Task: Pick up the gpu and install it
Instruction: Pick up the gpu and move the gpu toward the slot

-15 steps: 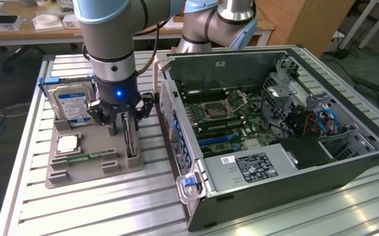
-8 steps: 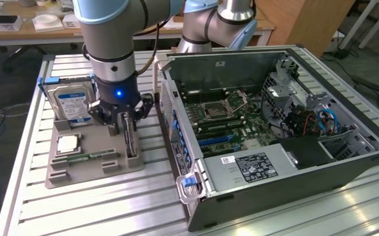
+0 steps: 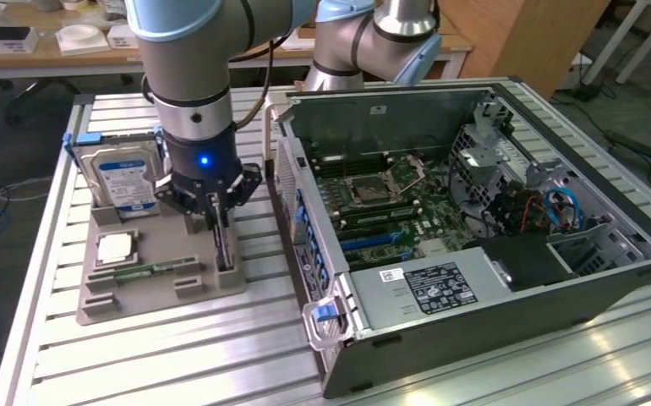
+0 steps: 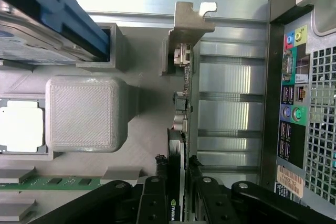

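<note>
The gpu (image 3: 225, 247) stands on edge in a slot along the side of the grey holder tray (image 3: 156, 292) nearest the computer case, a thin dark card. In the wrist view the gpu (image 4: 185, 103) runs away from the camera, its silvery bracket (image 4: 190, 24) at the far end. My gripper (image 3: 215, 222) is straight above it, pointing down. In the wrist view my gripper (image 4: 177, 184) has its black fingers (image 4: 155, 195) pressed on both faces of the card's near end. The card still sits in the tray.
The tray also holds a hard drive (image 3: 123, 178) upright at the back, a processor chip (image 3: 115, 248) and a green memory stick (image 3: 150, 272). The open computer case (image 3: 596, 279) lies at the exterior view's right, its motherboard (image 3: 388, 211) exposed, close beside the tray.
</note>
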You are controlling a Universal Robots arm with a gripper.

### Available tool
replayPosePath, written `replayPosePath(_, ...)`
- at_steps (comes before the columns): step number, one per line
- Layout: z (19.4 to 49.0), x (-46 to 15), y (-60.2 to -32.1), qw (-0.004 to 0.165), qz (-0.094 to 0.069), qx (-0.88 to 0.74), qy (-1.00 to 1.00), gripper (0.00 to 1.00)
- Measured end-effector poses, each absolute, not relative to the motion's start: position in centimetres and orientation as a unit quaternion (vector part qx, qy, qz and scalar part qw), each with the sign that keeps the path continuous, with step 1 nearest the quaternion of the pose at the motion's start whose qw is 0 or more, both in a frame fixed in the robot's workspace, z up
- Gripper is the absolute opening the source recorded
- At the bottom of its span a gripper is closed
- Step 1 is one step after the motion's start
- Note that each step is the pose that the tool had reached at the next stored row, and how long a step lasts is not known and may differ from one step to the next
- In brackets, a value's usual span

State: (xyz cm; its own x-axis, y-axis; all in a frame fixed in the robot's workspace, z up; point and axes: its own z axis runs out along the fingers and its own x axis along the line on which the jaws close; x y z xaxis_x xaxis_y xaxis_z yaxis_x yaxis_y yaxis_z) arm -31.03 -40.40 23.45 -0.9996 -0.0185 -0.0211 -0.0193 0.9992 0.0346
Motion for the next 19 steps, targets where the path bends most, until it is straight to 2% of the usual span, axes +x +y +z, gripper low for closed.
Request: replayPosePath(19,23.88,-31.03,-40.40,0.010,0.017,-0.009,1.000,0.26)
